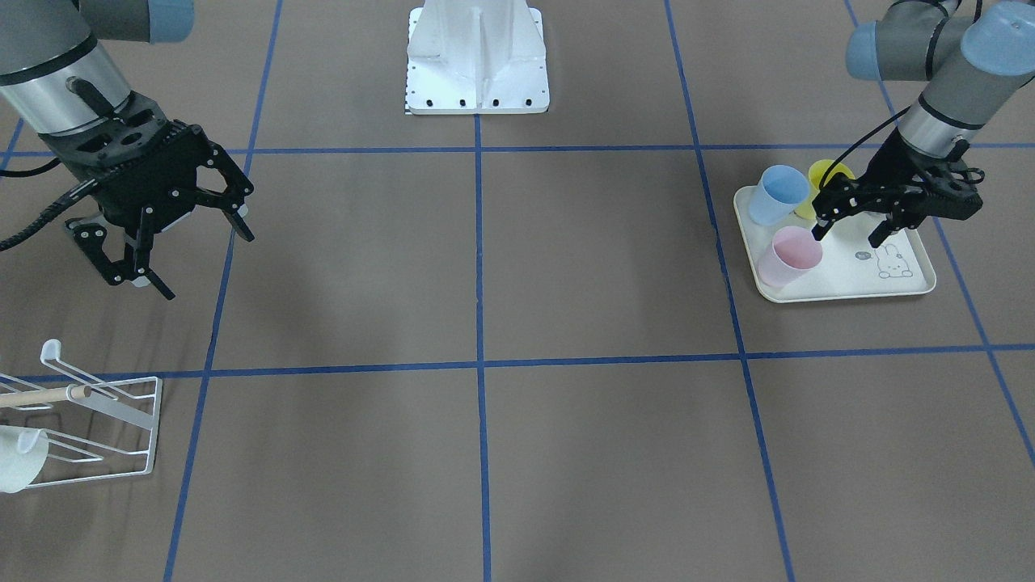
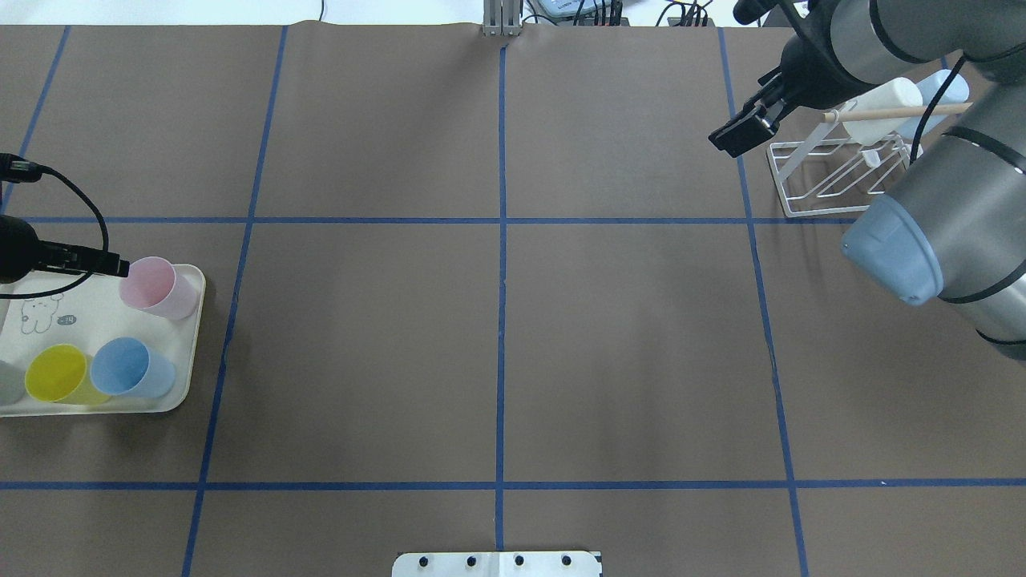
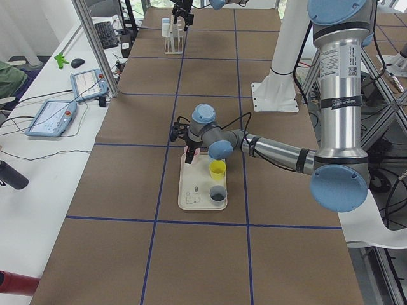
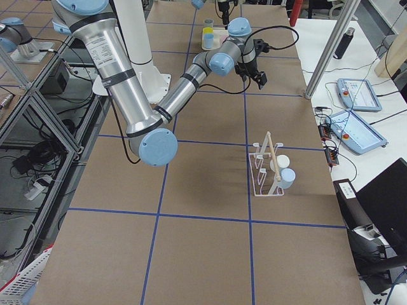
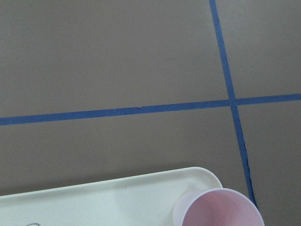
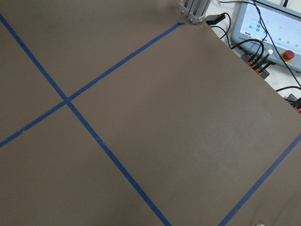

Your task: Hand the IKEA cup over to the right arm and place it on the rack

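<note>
- The left gripper point(image 1: 849, 234) hangs low over a cream rectangular tray with a rabbit drawing point(image 1: 857, 279). Its fingers are spread apart and hold nothing.
- One fingertip point(image 1: 819, 233) is just beside the rim of a pale pink plastic cup point(image 1: 792, 255). Whether they touch cannot be told.
- The pale pink plastic cup stands upright, mouth up, in the tray's corner toward the table's middle and away from the robot.
- A light-blue plastic cup point(image 1: 778, 194) and a yellow plastic cup point(image 1: 826, 172) stand side by side on the tray's robot-side end.
- The right gripper point(image 1: 206, 264) is held in the air over the brown table cover point(image 2: 497, 344), fingers wide apart and empty.
- The small white wire rack with upturned prongs point(image 2: 826, 180) sits at the table's far right, apart from the right gripper. A thin wooden dowel point(image 2: 898, 112) lies across it.
- A white cup point(image 2: 882, 98) and a pale blue cup point(image 4: 287, 176) hang on the rack.
</note>
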